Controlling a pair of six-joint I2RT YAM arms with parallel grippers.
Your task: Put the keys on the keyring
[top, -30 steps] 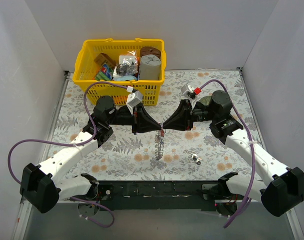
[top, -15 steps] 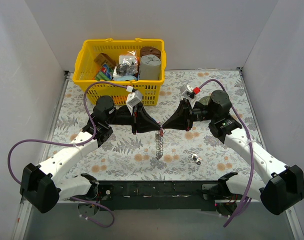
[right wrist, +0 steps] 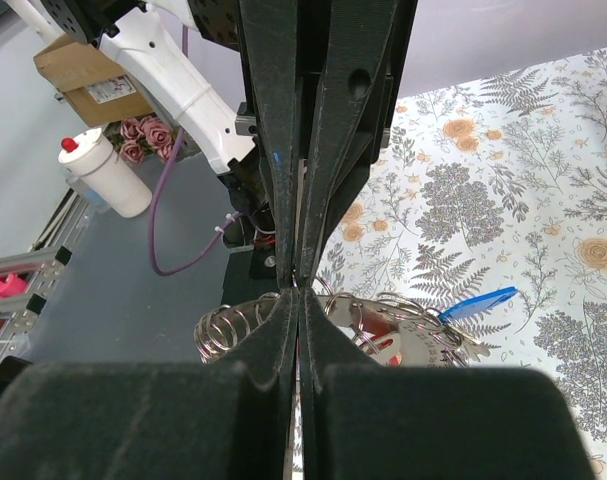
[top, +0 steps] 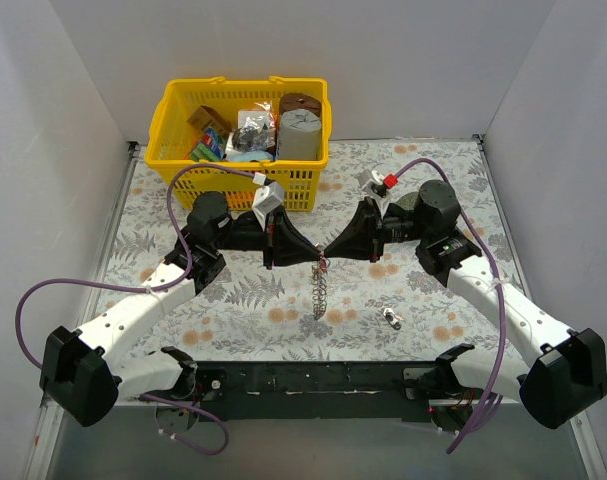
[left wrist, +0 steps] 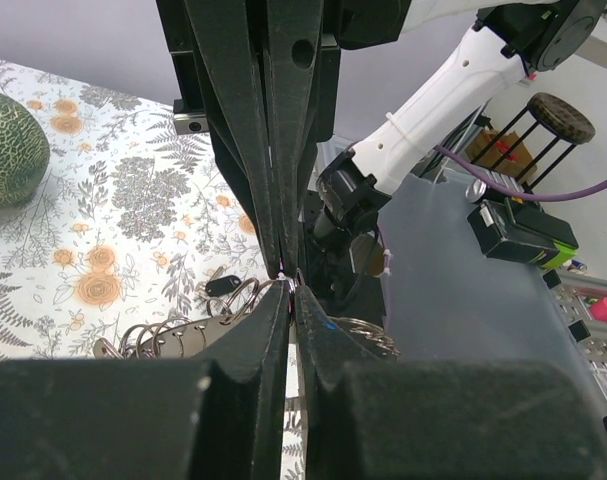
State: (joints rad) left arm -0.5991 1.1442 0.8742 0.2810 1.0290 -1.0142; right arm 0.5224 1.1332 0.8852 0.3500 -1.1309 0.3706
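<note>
The keyring [top: 321, 290] hangs edge-on above the flowered cloth, under the spot where both grippers meet tip to tip. My left gripper [top: 318, 254] is shut on its top. My right gripper [top: 329, 252] is shut at the same spot from the other side. In the left wrist view my gripper [left wrist: 288, 285] pinches the silver plate with its small wire rings [left wrist: 183, 338]. In the right wrist view my gripper [right wrist: 298, 295] is shut beside the keyring [right wrist: 423, 340], which carries a blue key [right wrist: 478, 303] and a red key head [right wrist: 381, 347]. A loose key [top: 391, 319] lies on the cloth.
A yellow basket [top: 173, 150] full of odds and ends stands at the back, behind the left arm. A round greenish lump [left wrist: 8, 145] sits on the cloth beside the right arm. White walls close in both sides.
The hanging keyring has turned a little and now shows edge-on. The right gripper has just shut, and both grippers stay joined at the same place.
</note>
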